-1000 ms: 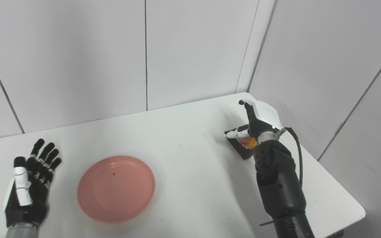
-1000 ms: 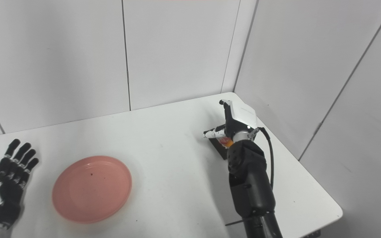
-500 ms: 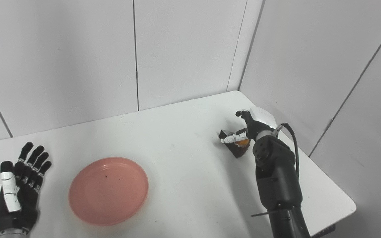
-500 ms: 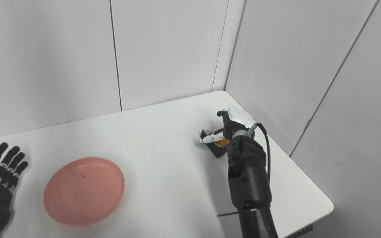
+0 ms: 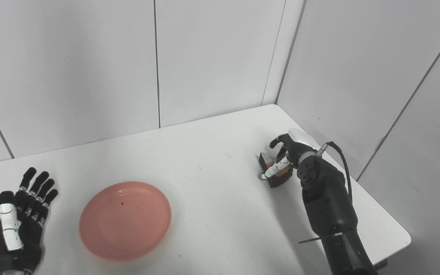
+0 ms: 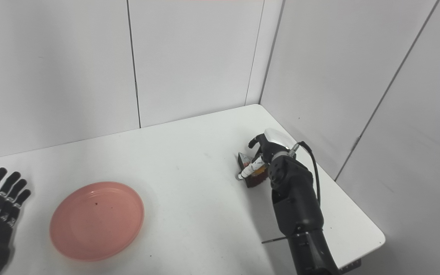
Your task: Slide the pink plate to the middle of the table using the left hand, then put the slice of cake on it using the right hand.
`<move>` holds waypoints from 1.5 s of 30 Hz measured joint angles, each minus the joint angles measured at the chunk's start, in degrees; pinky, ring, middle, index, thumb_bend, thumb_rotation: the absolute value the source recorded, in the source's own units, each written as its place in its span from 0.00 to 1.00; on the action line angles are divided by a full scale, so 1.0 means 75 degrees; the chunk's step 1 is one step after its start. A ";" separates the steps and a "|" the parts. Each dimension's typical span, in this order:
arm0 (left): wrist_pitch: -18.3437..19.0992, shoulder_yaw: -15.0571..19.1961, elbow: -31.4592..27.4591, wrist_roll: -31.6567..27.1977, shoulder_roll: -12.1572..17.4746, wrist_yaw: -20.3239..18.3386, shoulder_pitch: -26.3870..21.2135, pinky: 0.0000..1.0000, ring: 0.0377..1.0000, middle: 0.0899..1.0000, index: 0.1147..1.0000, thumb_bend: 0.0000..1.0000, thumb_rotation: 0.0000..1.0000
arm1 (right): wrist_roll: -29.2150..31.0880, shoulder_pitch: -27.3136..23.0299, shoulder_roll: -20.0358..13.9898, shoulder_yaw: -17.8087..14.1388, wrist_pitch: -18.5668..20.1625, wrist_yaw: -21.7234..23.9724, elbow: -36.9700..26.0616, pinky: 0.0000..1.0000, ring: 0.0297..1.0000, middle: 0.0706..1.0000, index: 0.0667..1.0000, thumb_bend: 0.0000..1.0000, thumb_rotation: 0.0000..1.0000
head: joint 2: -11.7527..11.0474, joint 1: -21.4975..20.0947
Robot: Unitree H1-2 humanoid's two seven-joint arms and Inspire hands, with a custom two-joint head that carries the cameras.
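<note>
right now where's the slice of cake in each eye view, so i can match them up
Left eye view: slice of cake right of centre, under the right hand.
Right eye view: slice of cake just right of centre, under the same hand.
Shared landmark: the pink plate, lower left in both views.

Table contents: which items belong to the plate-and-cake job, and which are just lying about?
Job:
- pink plate
- slice of cake
- right hand, closing around the cake
- left hand, open, resting beside the plate

Lying about:
- nothing else visible on the white table
</note>
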 measured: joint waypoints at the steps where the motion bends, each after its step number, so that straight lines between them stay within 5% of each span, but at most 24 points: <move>1: 0.0023 -0.0008 -0.0017 0.0007 0.0005 0.0000 0.0004 0.93 0.94 0.93 0.92 0.71 1.00 | 0.0035 0.0003 -0.0046 0.0059 0.0000 -0.0064 0.0039 0.23 0.29 0.43 0.66 0.56 0.00 | 0.0012 0.0000; 5: 0.0045 -0.0019 -0.0028 0.0028 0.0006 0.0001 0.0009 0.93 0.94 0.93 0.92 0.72 1.00 | 0.0078 -0.0059 -0.0132 0.0144 0.0000 -0.0135 0.0308 0.30 0.36 0.44 0.63 0.55 0.00 | 0.0000 0.0070; 8: 0.0045 -0.0036 -0.0025 0.0095 0.0005 0.0003 0.0008 0.93 0.94 0.93 0.92 0.72 1.00 | 0.0081 -0.0137 -0.0144 0.0157 0.0000 -0.0324 0.0453 0.38 0.45 0.47 0.48 0.53 0.00 | 0.0000 0.0094; 13: 0.0056 -0.0051 -0.0055 0.0160 0.0003 0.0003 0.0029 0.95 0.95 0.93 0.92 0.73 1.00 | 0.0016 -0.0134 0.0185 -0.0169 0.0001 -0.0685 0.0327 0.30 0.33 0.37 0.47 0.53 0.00 | -0.0023 0.0234; 16: 0.0078 -0.0064 -0.0065 0.0160 -0.0024 0.0003 0.0032 0.97 0.96 0.95 0.93 0.74 1.00 | 0.0104 -0.0118 0.0375 -0.0207 0.0000 -0.0944 0.0219 0.39 0.34 0.36 0.46 0.53 0.00 | -0.0035 0.0316; 20: 0.0180 -0.0082 -0.0110 0.0183 -0.0105 0.0051 0.0034 0.95 0.96 0.93 0.92 0.76 1.00 | 0.0723 -0.0030 0.0583 -0.0194 0.0004 -0.1450 -0.0145 0.27 0.27 0.34 0.46 0.52 0.00 | -0.0035 0.0550; 24: 0.0257 -0.0167 -0.0350 0.0326 -0.0158 0.0100 0.0180 0.95 0.95 0.94 0.92 0.74 1.00 | 0.1431 -0.0014 0.0807 -0.0137 0.0006 -0.1857 -0.0867 0.21 0.24 0.34 0.46 0.52 0.00 | 0.0012 0.0973; 28: 0.0328 -0.0331 -0.0629 0.0643 -0.0245 0.0319 0.0379 0.97 0.96 0.95 0.92 0.71 1.00 | 0.2165 -0.0021 0.0952 -0.0023 0.0004 -0.2165 -0.1170 0.20 0.24 0.35 0.46 0.52 0.00 | 0.0140 0.2279; 30: 0.0382 -0.0444 -0.0784 0.0829 -0.0318 0.0398 0.0480 0.98 0.97 0.95 0.93 0.70 1.00 | 0.2579 -0.0017 0.0975 0.0045 0.0000 -0.2365 -0.1233 0.22 0.25 0.37 0.46 0.52 0.00 | 0.0141 0.2356; 32: 0.0420 -0.0503 -0.0892 0.0993 -0.0446 0.0560 0.0562 0.97 0.96 0.94 0.92 0.69 1.00 | 0.2965 0.0011 0.1015 0.0162 -0.0065 -0.2568 -0.1406 0.22 0.26 0.38 0.45 0.52 0.00 | 0.0164 0.2893; 34: 0.0482 -0.0559 -0.0903 0.1148 -0.0582 0.0721 0.0582 0.98 0.97 0.95 0.93 0.69 1.00 | 0.3309 0.0027 0.1094 0.0405 -0.0307 -0.2768 -0.1473 0.23 0.37 0.43 0.46 0.51 0.00 | 0.0164 0.3302; 37: 0.0476 -0.0713 -0.0855 0.1339 -0.0806 0.0834 0.0584 0.98 0.96 0.95 0.93 0.70 1.00 | 0.3663 0.0146 0.1300 0.0950 -0.0664 -0.2959 -0.1484 0.22 0.37 0.42 0.48 0.51 0.00 | 0.0152 0.3689; 45: 0.0398 -0.0827 -0.0582 0.1598 -0.0968 0.1074 0.0452 1.00 0.97 0.96 0.93 0.70 1.00 | 0.4299 0.0404 0.1522 0.1927 -0.0987 -0.2971 -0.1972 0.13 0.34 0.38 0.48 0.51 0.00 | 0.0070 0.4066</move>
